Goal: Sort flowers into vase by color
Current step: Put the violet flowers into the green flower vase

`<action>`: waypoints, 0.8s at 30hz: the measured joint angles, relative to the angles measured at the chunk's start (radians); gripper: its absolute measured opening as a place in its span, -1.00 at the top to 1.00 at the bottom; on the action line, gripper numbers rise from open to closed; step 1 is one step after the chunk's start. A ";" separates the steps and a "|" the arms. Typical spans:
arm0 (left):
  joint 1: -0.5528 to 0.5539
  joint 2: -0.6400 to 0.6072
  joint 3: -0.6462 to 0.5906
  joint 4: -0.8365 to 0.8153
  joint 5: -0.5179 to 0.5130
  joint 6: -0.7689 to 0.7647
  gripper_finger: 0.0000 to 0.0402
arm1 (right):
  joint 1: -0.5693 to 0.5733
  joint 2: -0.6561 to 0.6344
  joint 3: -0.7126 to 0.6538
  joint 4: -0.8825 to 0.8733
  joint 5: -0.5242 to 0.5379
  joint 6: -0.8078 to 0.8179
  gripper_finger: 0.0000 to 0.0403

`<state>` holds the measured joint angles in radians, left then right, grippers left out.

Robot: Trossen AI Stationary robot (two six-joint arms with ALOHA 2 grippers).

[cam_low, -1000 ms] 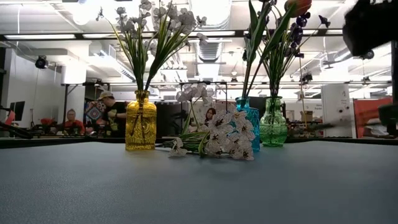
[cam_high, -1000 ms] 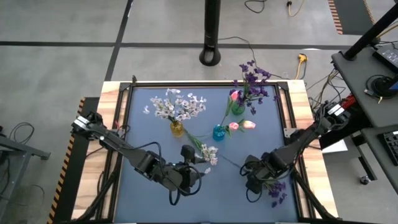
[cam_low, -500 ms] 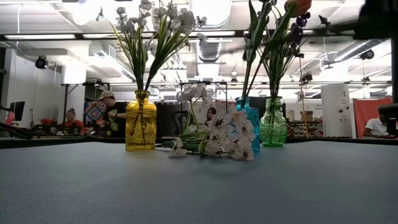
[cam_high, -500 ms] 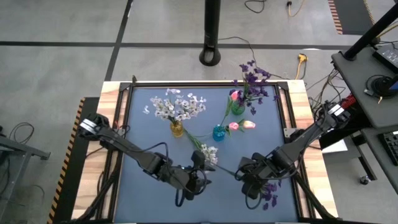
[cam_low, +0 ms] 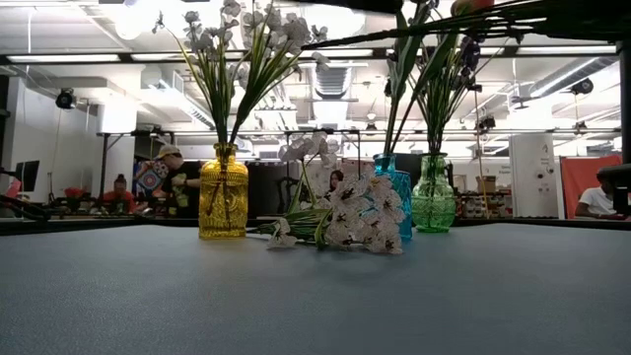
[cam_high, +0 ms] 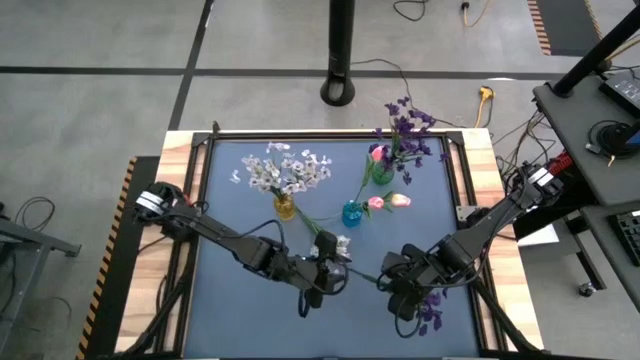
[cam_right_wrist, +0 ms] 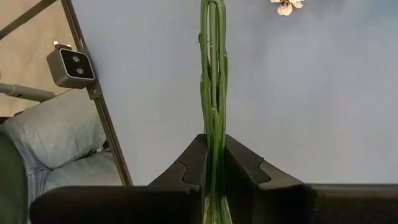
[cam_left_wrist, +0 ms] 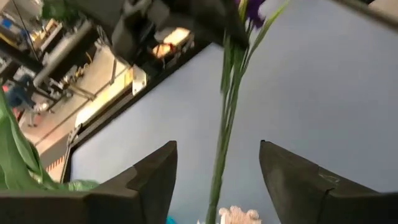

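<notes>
The right gripper (cam_right_wrist: 213, 165), at the table's five o'clock, pinches a purple spray's green stems (cam_right_wrist: 212, 81); the left gripper (cam_left_wrist: 217, 165), at six o'clock, gapes empty

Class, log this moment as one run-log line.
right gripper: shut on purple flower stem | left gripper: open, beside white spray

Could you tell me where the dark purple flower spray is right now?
In the high view, the purple spray is near the table's front right, its stems clamped in the right hand, beside the left hand.
</notes>
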<state>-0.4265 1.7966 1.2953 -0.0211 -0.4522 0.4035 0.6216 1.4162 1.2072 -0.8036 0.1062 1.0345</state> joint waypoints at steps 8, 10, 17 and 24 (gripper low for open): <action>0.023 0.039 0.000 -0.033 0.000 0.005 0.35 | 0.000 0.000 0.000 0.000 -0.003 -0.016 0.84; 0.023 0.040 0.000 -0.038 0.000 0.004 0.54 | 0.000 0.000 0.000 0.000 -0.003 -0.034 0.84; 0.023 0.037 0.000 -0.051 -0.006 -0.102 0.97 | -0.008 0.000 0.000 -0.002 -0.002 -0.123 0.84; 0.012 0.033 0.000 -0.057 -0.006 -0.247 1.00 | -0.013 -0.017 0.000 -0.003 0.010 -0.232 0.55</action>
<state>-0.4143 1.8297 1.2953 -0.0784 -0.4579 0.1566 0.6083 1.3992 1.2068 -0.8070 0.1158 0.8026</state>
